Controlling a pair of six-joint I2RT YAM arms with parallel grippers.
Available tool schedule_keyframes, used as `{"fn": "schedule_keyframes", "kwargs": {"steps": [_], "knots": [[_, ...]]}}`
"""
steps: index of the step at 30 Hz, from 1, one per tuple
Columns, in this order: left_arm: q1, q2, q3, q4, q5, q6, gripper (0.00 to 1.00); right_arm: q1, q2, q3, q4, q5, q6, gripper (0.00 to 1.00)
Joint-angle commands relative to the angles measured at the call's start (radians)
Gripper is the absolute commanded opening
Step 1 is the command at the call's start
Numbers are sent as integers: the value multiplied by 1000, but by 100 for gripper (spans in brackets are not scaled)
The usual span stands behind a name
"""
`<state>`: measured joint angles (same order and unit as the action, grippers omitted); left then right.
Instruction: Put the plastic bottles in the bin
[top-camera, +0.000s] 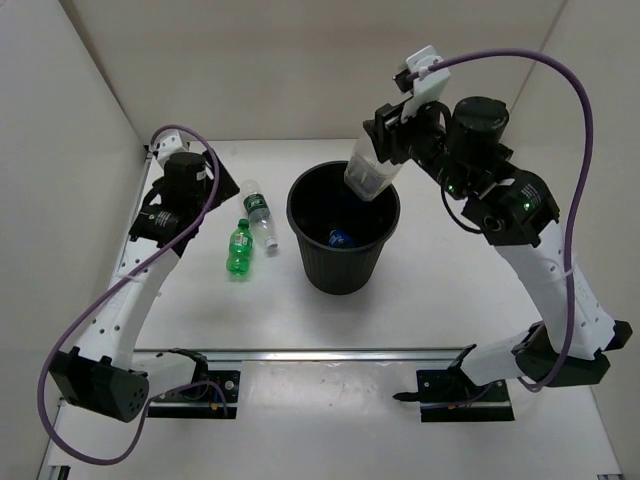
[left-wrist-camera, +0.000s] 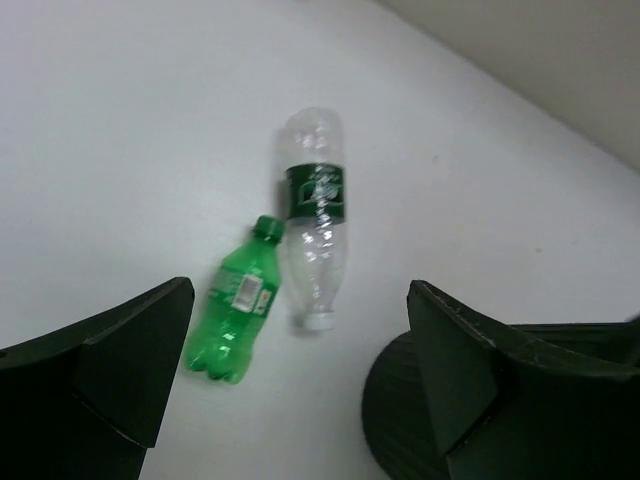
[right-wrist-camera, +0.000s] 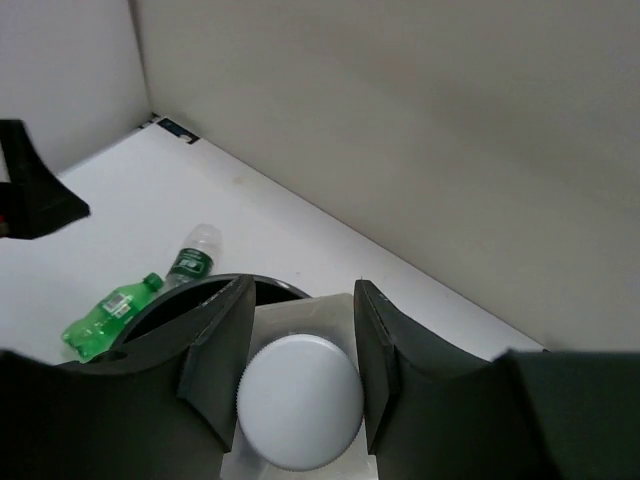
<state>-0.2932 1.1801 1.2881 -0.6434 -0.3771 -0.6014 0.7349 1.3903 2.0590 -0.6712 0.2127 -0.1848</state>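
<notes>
My right gripper (top-camera: 397, 135) (right-wrist-camera: 298, 365) is shut on a whitish bottle (top-camera: 370, 172) at its white cap (right-wrist-camera: 300, 405). The bottle hangs tilted, its lower end inside the round black bin (top-camera: 340, 272) (right-wrist-camera: 165, 308). A bottle with a blue label (top-camera: 340, 237) lies on the bin's floor. Left of the bin, an all-green soda bottle (top-camera: 239, 250) (left-wrist-camera: 235, 315) and a clear bottle with a green label (top-camera: 258, 213) (left-wrist-camera: 317, 215) lie side by side on the table. My left gripper (top-camera: 165, 215) (left-wrist-camera: 300, 385) hovers open above them, holding nothing.
White walls close the table at the back and on both sides. The bin's rim (left-wrist-camera: 395, 410) shows just right of the left gripper's fingers. A metal rail (top-camera: 320, 355) with the arm bases runs along the near edge.
</notes>
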Motion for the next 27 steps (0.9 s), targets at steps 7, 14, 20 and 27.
{"fn": "schedule_keyframes", "kwargs": {"steps": [7, 14, 20, 27], "knots": [[48, 62, -150, -96, 153, 19, 99, -61, -111, -196, 119, -169, 93, 0], [14, 167, -170, -104, 176, 57, 99, -181, -166, -343, 179, -389, 182, 63], [13, 251, -181, -88, 170, 64, 99, -232, -189, -372, 212, -444, 179, 99], [34, 358, -213, -27, 204, 63, 99, -429, -272, -491, 202, -521, 263, 99]]}}
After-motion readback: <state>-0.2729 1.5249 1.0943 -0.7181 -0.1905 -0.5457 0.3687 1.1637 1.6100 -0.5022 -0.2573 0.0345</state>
